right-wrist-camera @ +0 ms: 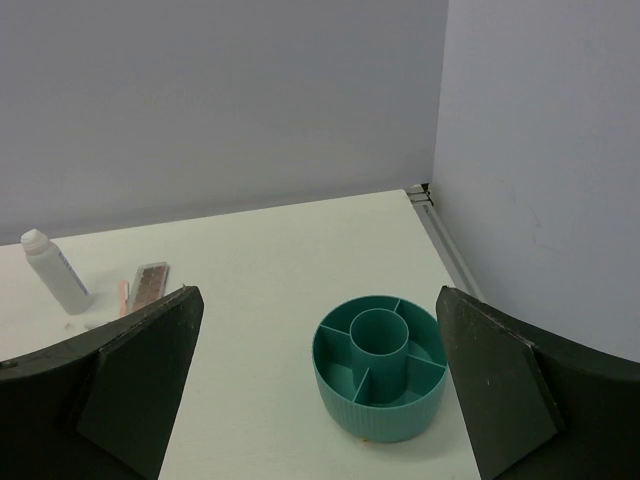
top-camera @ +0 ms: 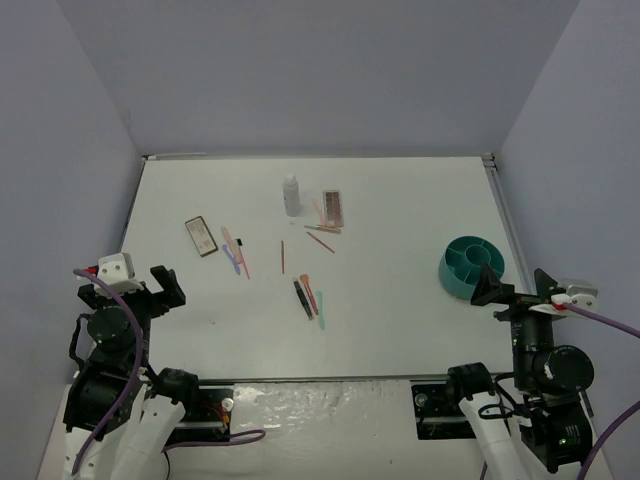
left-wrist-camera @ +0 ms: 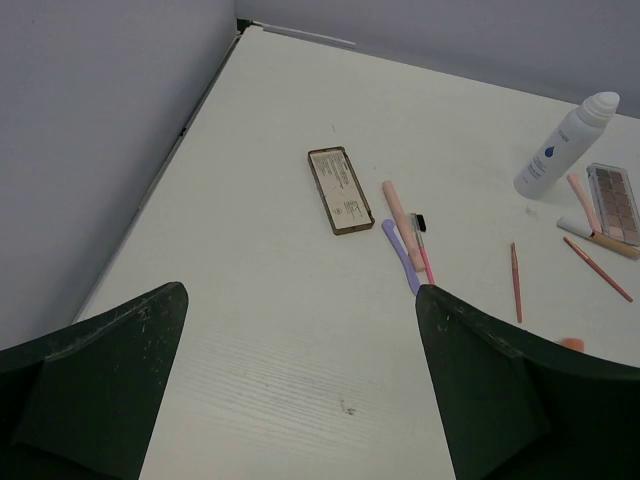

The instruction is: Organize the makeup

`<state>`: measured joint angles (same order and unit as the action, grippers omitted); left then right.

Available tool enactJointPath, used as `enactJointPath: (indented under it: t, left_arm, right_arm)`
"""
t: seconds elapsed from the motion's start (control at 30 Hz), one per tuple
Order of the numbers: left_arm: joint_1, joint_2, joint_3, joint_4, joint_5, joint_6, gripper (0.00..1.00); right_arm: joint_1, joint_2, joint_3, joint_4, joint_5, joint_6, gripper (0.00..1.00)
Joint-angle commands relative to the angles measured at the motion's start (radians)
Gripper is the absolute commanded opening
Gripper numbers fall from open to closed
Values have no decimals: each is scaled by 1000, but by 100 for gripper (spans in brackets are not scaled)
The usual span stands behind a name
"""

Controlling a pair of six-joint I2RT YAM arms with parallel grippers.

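All makeup is seen loose on the table (top-camera: pixel 400 330); none of it is grouped or put away. The whitish bottle (top-camera: pixel 291 195) is stood upright at far ctr, w/ one palette (top-camera: pixel 332 207) just beside it on the R. A few thin brown-pink sticks (top-camera: pixel 321 235) are laid at that palette's near end. The second palette (top-camera: pixel 201 236) is laid well apart to the L. A pink stick (left-wrist-camera: pixel 403 211) and a purple stick (left-wrist-camera: pixel 399 256) are found just beside it, touching each other or nearly so. A lone brown stick (top-camera: pixel 283 256) is placed btwn the two groups. Nearer the arms, a black stick (top-camera: pixel 300 297), a short pink stick (top-camera: pixel 306 288) and a teal stick (top-camera: pixel 320 306) are clustered.

The teal tub (right-wrist-camera: pixel 375 425) is set at the R side, well apart from every item. Nothing is seen in the compartments shown by the R wrist view.

The L gripper (left-wrist-camera: pixel 300 295) is held spread wide w/ nothing gripped, over the near L of the table, facing the second palette. The R gripper (right-wrist-camera: pixel 320 295) is likewise spread wide w/ nothing gripped, just short of the tub.

Progress is judged approx. nil. Every item is left to be picked & sorted, presumably into the tub, tho that is only inferred.
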<state>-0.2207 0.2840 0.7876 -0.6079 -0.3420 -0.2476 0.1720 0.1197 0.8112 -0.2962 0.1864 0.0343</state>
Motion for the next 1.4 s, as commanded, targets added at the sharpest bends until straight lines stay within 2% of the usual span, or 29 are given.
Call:
enactJointPath:
  t: [0.0, 0.43, 0.73, 1.07, 1.37]
  left_arm:
    - [-2, 14, 12, 76, -12, -13, 97]
    - [0, 54, 15, 62, 0, -22, 97]
    - [0, 174, 42, 53, 42, -49, 97]
    - [0, 411, 146, 71, 95, -67, 97]
    - [2, 492, 155, 176, 132, -58, 97]
  right_arm:
    - [12, 48, 22, 83, -11, 6, 100]
    - [12, 116, 22, 85, -89, 35, 100]
    - [14, 198, 45, 77, -133, 88, 100]
    - [12, 392, 109, 45, -136, 171, 100]
    - [27, 703, 135, 181, -345, 206, 100]
